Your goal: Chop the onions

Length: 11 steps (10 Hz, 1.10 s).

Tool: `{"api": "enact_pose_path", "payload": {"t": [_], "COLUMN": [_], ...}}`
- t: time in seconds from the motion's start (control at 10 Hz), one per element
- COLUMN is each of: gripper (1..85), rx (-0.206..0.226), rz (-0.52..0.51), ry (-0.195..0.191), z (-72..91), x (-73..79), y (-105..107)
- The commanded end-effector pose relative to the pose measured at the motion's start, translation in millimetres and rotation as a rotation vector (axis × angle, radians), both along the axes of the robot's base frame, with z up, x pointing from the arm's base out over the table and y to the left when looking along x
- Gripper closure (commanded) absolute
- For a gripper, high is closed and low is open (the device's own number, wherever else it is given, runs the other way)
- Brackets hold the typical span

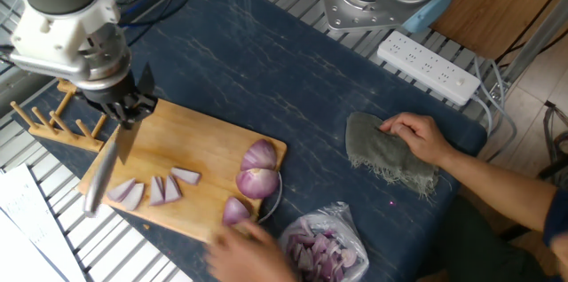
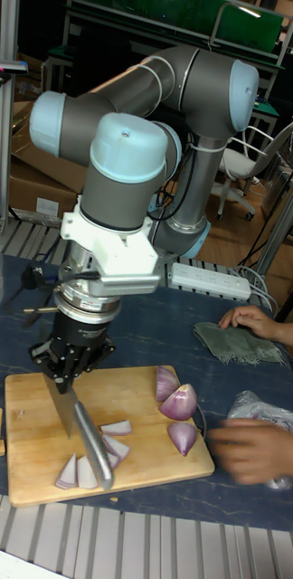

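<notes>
Red onions lie on the wooden cutting board (image 1: 195,140) (image 2: 29,425). Five small wedges (image 1: 164,190) (image 2: 116,447) sit at the board's left. Two bigger halves (image 1: 258,168) (image 2: 180,402) and one wedge (image 1: 234,211) (image 2: 183,438) sit at its right end. My gripper (image 1: 124,110) (image 2: 67,369) hangs over the board's far left corner, shut on a knife (image 1: 102,171) (image 2: 85,434). The blade slants down toward the small wedges, lifted off them. A person's blurred hand (image 1: 248,246) (image 2: 255,449) is at the board's right end, by the single wedge.
A clear bag of onion bits (image 1: 321,248) (image 2: 271,405) lies right of the board. The person's other hand rests on a grey cloth (image 1: 387,154) (image 2: 241,344). A white power strip (image 1: 429,69) (image 2: 210,281) lies behind, and a wooden peg rack (image 1: 53,124) stands left of the board.
</notes>
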<state>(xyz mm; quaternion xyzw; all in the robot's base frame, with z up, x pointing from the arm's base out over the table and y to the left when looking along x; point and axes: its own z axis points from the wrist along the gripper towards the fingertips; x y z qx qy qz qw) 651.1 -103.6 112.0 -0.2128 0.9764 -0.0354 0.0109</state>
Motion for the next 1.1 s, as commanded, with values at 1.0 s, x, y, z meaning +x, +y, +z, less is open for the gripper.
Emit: {"api": "enact_pose_path", "payload": {"t": [1.0], "gripper": [84.7], "rx": [0.025], "rz": [-0.127], "ry": [-0.023], "z": [-3.9], "x": [7.6], "y": [13.5]}}
